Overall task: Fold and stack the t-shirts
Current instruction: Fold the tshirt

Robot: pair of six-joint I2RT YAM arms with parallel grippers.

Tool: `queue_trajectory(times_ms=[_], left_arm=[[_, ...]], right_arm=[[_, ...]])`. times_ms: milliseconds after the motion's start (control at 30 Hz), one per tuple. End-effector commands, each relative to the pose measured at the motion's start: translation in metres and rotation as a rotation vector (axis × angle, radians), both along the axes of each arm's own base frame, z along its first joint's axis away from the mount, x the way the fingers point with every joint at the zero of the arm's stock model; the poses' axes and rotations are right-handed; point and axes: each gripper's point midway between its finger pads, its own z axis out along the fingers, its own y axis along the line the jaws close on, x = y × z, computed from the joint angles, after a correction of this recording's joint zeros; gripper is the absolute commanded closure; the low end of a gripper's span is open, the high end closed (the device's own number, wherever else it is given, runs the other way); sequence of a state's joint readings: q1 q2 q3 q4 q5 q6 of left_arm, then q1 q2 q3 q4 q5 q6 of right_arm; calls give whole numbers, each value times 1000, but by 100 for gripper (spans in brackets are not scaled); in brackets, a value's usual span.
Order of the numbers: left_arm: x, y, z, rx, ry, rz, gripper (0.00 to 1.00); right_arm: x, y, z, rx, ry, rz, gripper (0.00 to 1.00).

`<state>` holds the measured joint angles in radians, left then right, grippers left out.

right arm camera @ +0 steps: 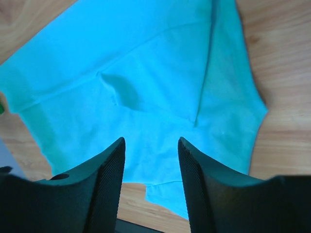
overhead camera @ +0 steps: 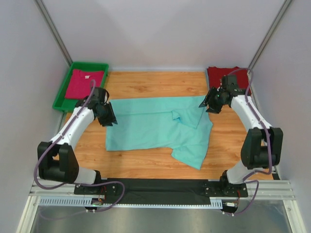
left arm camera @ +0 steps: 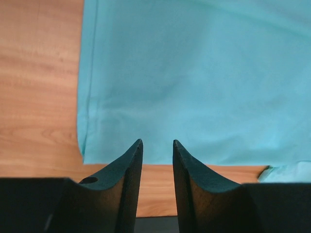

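Observation:
The mint-teal t-shirt lies spread and partly folded on the wooden table, with a crumpled flap at its right side. It fills the left wrist view and the right wrist view. The magenta-pink t-shirt lies folded in the green tray. The dark red t-shirt lies folded at the back right. My left gripper is open and empty above the teal shirt's left edge. My right gripper is open and empty above its upper right corner.
The green plastic tray stands at the back left corner. White walls enclose the table on three sides. A black strip runs along the near edge between the arm bases.

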<state>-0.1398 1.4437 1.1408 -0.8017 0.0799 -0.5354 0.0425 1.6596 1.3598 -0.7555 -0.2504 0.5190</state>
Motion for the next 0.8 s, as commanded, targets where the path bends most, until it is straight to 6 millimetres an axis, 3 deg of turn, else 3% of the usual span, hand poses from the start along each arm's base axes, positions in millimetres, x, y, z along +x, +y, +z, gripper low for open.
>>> queue_trajectory(times_ms=[0, 67, 133, 200, 367, 633, 767], left_arm=[[-46, 16, -26, -15, 117, 159, 62], [-68, 23, -46, -52, 175, 249, 62], [-80, 30, -50, -96, 170, 320, 62], [-79, 45, -47, -94, 128, 383, 62], [-86, 43, -57, -106, 166, 391, 59], [-116, 45, -83, -79, 287, 487, 58], [-118, 47, -90, -70, 293, 499, 58]], right_arm=[[-50, 26, -22, 150, 75, 45, 49], [-74, 33, -16, 176, 67, 81, 46], [-103, 36, -33, 175, 113, 101, 46], [-121, 34, -31, 173, 95, 110, 45], [-164, 19, -61, 101, 229, 61, 45], [-183, 9, -69, 65, 273, -24, 45], [-190, 3, -75, 38, 306, -51, 44]])
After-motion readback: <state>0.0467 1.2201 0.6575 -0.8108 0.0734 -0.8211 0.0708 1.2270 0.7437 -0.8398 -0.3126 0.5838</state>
